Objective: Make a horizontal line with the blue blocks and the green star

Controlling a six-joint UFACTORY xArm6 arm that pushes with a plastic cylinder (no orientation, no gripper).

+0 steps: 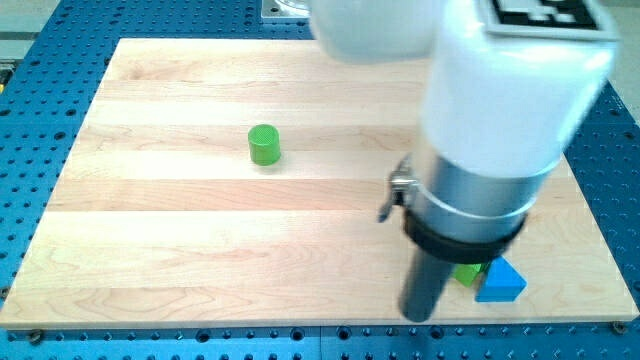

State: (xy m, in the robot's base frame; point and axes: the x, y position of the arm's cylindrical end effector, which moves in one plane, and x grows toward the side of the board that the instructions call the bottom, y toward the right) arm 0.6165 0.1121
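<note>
A blue block (501,282), roughly triangular, lies near the board's bottom right edge. A green block (467,273) touches its left side; most of it is hidden behind my arm, so its shape cannot be made out. My dark rod comes down just left of these two, and my tip (417,316) rests on the board near the bottom edge, close to the green block's left. A green cylinder (264,145) stands alone left of centre. No other blue block shows; the arm hides much of the right side.
The wooden board (180,250) lies on a blue perforated table (40,60). The arm's white and grey body covers the upper right of the view.
</note>
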